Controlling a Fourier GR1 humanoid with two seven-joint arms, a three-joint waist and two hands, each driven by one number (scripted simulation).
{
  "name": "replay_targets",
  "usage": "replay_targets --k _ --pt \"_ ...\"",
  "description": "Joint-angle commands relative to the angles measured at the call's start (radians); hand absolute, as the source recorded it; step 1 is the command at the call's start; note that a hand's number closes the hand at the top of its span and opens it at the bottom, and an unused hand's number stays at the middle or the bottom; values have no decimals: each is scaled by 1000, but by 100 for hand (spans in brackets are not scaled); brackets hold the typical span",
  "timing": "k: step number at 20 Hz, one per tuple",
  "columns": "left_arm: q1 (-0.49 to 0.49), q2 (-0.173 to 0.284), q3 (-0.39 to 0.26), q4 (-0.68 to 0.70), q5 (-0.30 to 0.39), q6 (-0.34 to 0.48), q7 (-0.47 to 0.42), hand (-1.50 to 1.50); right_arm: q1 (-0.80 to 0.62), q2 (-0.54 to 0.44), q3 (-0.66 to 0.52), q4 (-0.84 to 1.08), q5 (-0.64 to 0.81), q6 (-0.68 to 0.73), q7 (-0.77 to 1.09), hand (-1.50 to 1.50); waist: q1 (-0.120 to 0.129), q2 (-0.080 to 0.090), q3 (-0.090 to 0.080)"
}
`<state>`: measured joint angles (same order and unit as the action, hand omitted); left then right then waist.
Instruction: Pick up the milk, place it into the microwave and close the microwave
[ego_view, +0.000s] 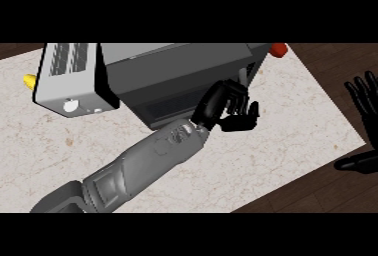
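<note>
Head view takes in the pale marbled counter (244, 150) across most of the frame, dark wood floor showing at its right and lower right. Upper centre sits the grey microwave (177, 75), its door (74, 80) at the front shut or nearly so. A grey forearm rises from the lower left and ends in the left hand (225, 107), which lies against the microwave's front right part with fingers half curled; nothing can be seen held in them. The right hand (363, 95) rests open at the right edge, fingers up. A small red object (278, 49) peeks out at the microwave's upper right corner, and a yellow one (29, 81) beside the toaster at the far left.

Milk cannot be made out anywhere (it may already sit inside the microwave, hidden by its top). If so, what remains is at most closing: the door lies right at the left hand, its long edge running roughly left to right, and that hand is much the nearer.
</note>
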<state>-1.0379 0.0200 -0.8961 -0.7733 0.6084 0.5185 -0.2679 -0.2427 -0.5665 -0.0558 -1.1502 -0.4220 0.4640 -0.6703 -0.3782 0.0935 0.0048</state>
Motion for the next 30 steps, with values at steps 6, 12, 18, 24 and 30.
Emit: replay_targets --k 6,12,18,24,30 --pt "-101 -19 21 47 48 12 -10 150 -54 -14 58 -48 -45 133 28 -150 -35 15 2" --pt "-93 -18 8 51 70 45 -11 150 -84 -47 123 -132 -19 192 54 150 -49 7 1" --pt "-111 -18 7 62 89 65 -11 150 -110 -73 197 -238 -10 258 75 150 -63 2 5" --pt "-104 -18 -3 64 104 89 -28 150 -117 -72 233 -320 -34 252 116 150 -83 0 4" --pt "-89 -17 12 58 131 118 -49 150 -108 -73 262 -388 -55 245 149 150 -105 0 5"
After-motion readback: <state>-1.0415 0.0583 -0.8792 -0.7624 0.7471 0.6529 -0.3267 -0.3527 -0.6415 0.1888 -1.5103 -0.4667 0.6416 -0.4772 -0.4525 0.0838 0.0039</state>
